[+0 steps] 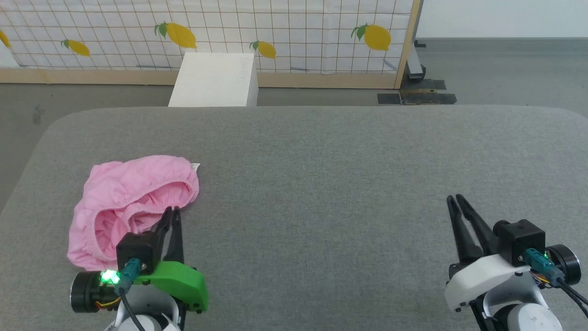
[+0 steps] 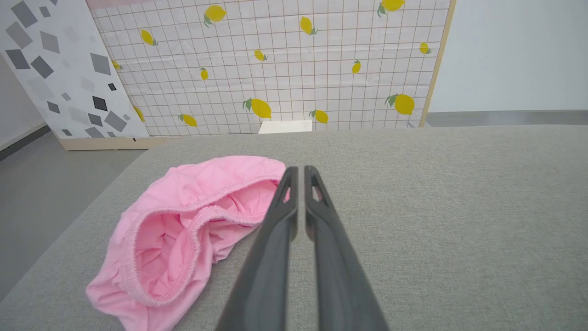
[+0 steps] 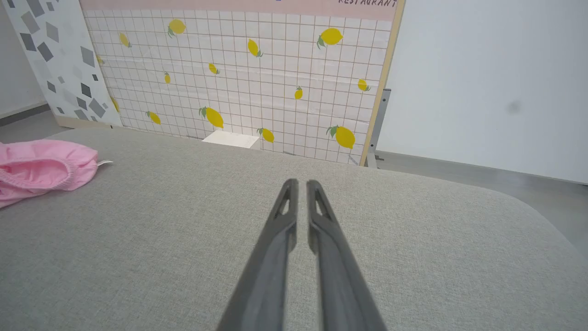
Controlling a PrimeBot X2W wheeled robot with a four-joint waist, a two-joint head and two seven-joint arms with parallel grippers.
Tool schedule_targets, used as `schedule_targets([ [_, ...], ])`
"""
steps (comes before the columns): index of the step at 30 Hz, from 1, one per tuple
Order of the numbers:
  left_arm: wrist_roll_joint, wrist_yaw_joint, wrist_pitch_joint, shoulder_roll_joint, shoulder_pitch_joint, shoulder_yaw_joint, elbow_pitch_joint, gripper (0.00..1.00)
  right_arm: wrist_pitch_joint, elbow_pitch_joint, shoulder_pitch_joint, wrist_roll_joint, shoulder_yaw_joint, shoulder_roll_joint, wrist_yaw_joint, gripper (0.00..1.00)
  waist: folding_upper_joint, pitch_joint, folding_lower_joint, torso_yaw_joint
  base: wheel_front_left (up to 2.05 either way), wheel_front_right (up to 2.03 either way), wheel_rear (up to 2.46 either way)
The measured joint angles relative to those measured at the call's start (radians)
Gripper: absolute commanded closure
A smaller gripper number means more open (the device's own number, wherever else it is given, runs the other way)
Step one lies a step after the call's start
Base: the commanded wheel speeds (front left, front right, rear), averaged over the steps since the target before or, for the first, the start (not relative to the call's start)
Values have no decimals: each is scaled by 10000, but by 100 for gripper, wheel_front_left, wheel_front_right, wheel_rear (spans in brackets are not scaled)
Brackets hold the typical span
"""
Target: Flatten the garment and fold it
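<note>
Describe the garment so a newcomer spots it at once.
Find the wide grey fabric-covered table in front of the lemon-print grid panel. On its left part, by the left tool, lies a crumpled light pink cotton garment with a gathered elastic opening. It is the one pink, soft thing there, with a small white label at its far edge.

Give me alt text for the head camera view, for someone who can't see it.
Crumpled pink shorts lie unfolded on the left of a grey padded table, with the left gripper, fingers nearly closed, at their near edge. The right gripper is far right, empty.
</note>
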Motion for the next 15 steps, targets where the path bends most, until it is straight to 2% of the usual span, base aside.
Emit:
schedule_targets([
  [15,-119,15,-192,0,-6,-155,219,0,-182,251,0,307,-61,-2,0,0,0,5,0,18,0,0,0],
])
